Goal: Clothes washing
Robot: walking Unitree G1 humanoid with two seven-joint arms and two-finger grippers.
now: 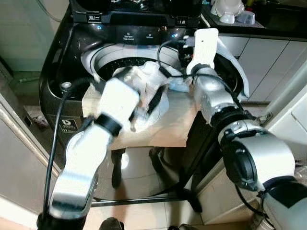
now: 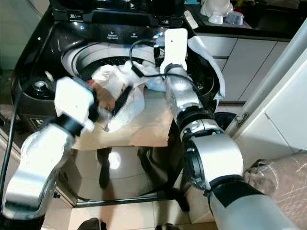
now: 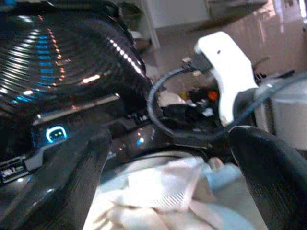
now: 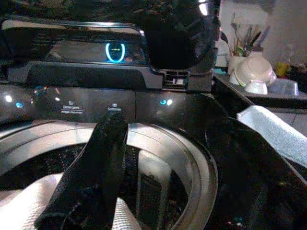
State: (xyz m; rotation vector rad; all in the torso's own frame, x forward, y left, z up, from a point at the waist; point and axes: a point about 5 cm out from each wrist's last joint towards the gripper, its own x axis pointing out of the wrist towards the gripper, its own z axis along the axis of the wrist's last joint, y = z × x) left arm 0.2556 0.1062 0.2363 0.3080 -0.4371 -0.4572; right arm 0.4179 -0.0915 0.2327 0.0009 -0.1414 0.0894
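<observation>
White clothes (image 2: pixel 120 93) lie bunched over the washer's (image 1: pixel 72 52) front rim, at 6 o'clock of the drum (image 4: pixel 158 163), partly on a beige cloth (image 1: pixel 163 127) below. The left gripper (image 2: pixel 112 103), jaws spread wide, rests on the bundle with fabric between its fingers (image 3: pixel 268 177). The right gripper (image 4: pixel 158 187) hovers over the drum at 3 o'clock, jaws apart, holding nothing.

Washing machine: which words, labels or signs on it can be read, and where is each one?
None can be read with certainty.
Control panel: small white print under two buttons, too blurred.
Front sticker: a round logo, unreadable.
Lid: a glowing blue ring symbol, no letters.
</observation>
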